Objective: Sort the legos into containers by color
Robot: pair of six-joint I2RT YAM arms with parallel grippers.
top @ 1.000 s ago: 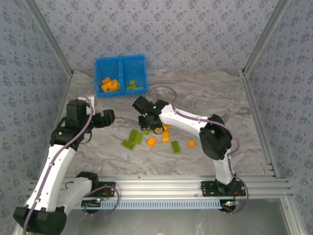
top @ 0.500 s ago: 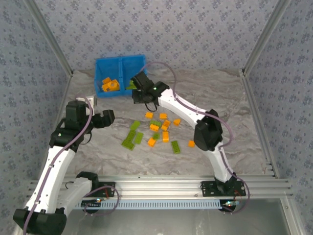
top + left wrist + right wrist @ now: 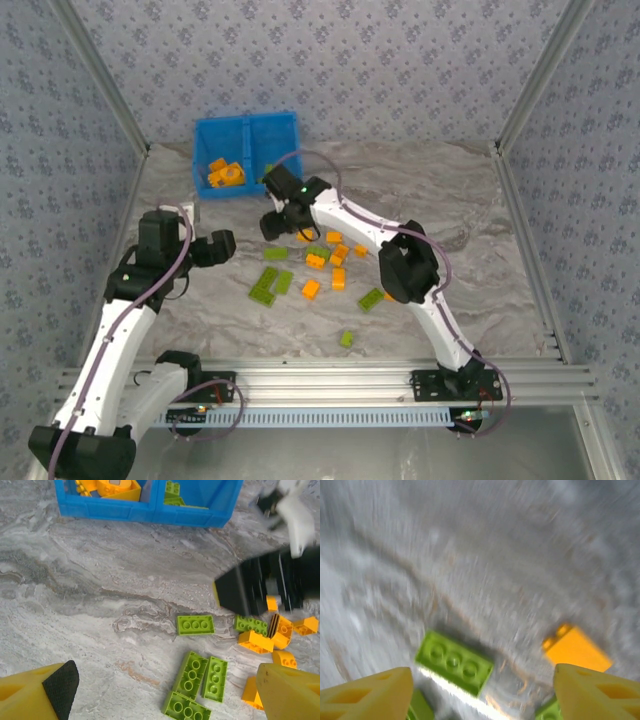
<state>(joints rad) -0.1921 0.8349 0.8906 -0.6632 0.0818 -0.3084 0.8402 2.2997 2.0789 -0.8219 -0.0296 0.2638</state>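
Observation:
The blue bin (image 3: 247, 148) stands at the back left; its left compartment holds orange legos (image 3: 225, 174) and its right one holds green legos (image 3: 268, 170). Loose orange and green legos (image 3: 325, 258) lie scattered mid-table. My right gripper (image 3: 280, 225) hangs open just in front of the bin, above a green brick (image 3: 454, 662) and an orange brick (image 3: 576, 650); nothing is between its fingers (image 3: 597, 695). My left gripper (image 3: 222, 246) is open and empty, left of the pile, over bare table. The bin (image 3: 150, 502) shows along the top of the left wrist view.
Two green bricks lie apart from the pile, one (image 3: 370, 298) by the right arm's elbow and one (image 3: 346, 338) near the front rail. Metal frame posts and patterned walls bound the table. The right arm's black gripper body (image 3: 265, 587) hangs over the orange bricks (image 3: 262, 641).
My right gripper went from the pile up to the bin and has come back down in front of it. Bricks have shifted; one green brick now lies near the front rail. The left arm barely moved.

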